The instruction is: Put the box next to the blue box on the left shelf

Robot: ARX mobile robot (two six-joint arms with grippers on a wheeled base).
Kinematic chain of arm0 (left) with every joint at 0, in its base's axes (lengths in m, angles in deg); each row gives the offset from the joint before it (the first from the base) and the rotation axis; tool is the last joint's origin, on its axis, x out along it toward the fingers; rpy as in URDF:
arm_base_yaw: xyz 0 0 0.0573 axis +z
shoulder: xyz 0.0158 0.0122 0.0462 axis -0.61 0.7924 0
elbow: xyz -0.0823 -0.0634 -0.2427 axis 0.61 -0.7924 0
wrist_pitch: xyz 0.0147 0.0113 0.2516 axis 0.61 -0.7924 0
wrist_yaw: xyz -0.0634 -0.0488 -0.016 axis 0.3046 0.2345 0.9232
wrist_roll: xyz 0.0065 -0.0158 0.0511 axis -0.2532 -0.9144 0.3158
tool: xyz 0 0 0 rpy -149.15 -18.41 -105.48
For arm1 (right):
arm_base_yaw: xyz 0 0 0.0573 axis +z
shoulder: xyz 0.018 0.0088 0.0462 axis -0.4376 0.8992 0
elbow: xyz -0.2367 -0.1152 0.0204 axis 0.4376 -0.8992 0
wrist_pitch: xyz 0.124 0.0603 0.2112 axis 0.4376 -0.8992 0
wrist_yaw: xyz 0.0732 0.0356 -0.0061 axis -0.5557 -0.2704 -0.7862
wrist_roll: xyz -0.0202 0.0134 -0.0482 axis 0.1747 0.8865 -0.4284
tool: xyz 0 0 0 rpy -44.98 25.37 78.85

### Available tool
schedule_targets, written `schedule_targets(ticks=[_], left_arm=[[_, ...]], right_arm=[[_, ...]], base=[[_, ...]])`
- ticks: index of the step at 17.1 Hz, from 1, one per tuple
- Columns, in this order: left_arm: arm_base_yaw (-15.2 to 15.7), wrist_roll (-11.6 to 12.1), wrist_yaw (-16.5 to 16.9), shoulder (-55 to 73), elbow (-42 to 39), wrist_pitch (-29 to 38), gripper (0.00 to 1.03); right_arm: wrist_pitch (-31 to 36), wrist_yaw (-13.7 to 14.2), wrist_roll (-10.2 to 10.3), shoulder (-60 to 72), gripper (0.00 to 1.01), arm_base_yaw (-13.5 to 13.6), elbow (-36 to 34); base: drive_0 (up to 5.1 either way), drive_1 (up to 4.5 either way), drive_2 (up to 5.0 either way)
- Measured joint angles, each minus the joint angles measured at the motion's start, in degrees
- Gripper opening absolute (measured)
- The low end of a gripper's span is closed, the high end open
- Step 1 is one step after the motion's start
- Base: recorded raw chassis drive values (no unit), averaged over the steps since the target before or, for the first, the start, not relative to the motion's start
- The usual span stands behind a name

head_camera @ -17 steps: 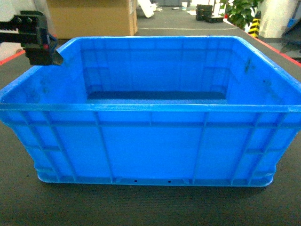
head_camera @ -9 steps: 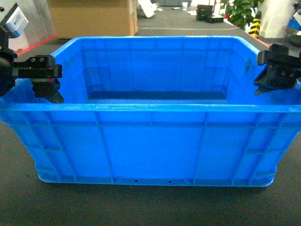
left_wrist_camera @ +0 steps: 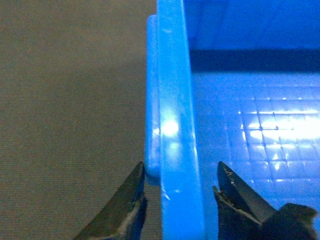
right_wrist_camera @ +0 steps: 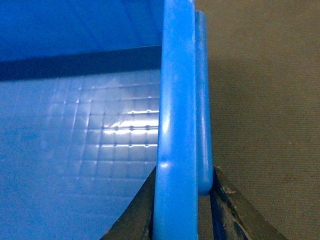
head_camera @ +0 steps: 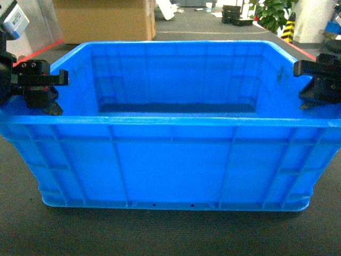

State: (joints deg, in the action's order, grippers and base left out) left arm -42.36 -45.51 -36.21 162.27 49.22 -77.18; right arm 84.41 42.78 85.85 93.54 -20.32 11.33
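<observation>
- Leftmost, the left gripper (head_camera: 47, 101) sits at the left side wall of the box (head_camera: 176, 160), down at rim level in the head view.
- Seen from the left wrist, its two dark fingers (left_wrist_camera: 125, 205) straddle the thick blue rim (left_wrist_camera: 175, 150), one outside over the floor, one inside over the gridded bottom; the jaws stand apart with visible gaps on both sides, not yet pressing the plastic.
- Centre frame, the bright-blue crate rests upright on a dark carpet-like floor (head_camera: 160, 234), its ribbed front wall facing the camera and two small holes showing at the base edge.
- Behind it stands a brown cardboard carton (head_camera: 104, 20), and further right a green plant (head_camera: 274, 13) beside a yellow-and-black post (head_camera: 289, 26).
- At right, the right gripper (head_camera: 318, 88) meets the crate's right side wall at the rim.
- From the right wrist, its fingers (right_wrist_camera: 227, 212) bracket the rim (right_wrist_camera: 175, 125) and the outer lip closely, jaws narrowed and touching the plastic on both sides.
</observation>
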Motion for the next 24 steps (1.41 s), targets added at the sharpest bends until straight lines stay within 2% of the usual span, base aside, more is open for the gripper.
schedule_targets(ticks=[5, 7, 10, 14, 17, 19, 21, 24], left_arm=[[-0.07, -0.02, 0.02, -1.97, -0.57, 1.33, 0.24], [-0.87, -2.86, 0.07, -5.75, -2.97, 5.7, 0.12], [-2.43, -4.72, -0.52, -13.46, -5.05, 9.25, 0.1], [-4.26, -4.74, -2.73, -19.87, -10.16, 20.02, 0.1], [-4.83, -4.61, -2.89, -20.31, -13.07, 22.77, 0.1], [-5.22, -4.13, -3.39, -20.37, -15.12, 24.96, 0.1], [-5.29, -3.21, -3.45, -20.9, -15.39, 25.79, 0.1], [-5.33, -3.17, -3.48, -21.31, -15.37, 25.99, 0.1]], right_arm=[[1.4, 0.59, 0.04, -0.68, 0.21, 0.0, -0.74], [3.85, 0.85, 0.39, -3.58, 0.21, 0.22, -3.19], [9.81, 2.14, 0.24, -10.82, 0.2, 0.46, -6.99], [16.74, 6.82, -2.97, -18.21, 0.18, 1.88, -10.32], [17.51, 7.19, -2.84, -18.75, 0.18, 1.88, -13.16], [19.58, 7.89, -3.5, -18.97, 0.18, 1.97, -15.15], [20.63, 8.41, -3.89, -19.76, 0.18, 2.23, -15.5], [20.85, 8.5, -4.09, -20.24, 0.18, 2.23, -15.5]], base=[[0.0, 0.0, 0.0], [0.0, 0.0, 0.0], [0.0, 0.0, 0.0], [0.0, 0.0, 0.0], [0.0, 0.0, 0.0], [0.0, 0.0, 0.0], [0.0, 0.0, 0.0], [0.0, 0.0, 0.0]])
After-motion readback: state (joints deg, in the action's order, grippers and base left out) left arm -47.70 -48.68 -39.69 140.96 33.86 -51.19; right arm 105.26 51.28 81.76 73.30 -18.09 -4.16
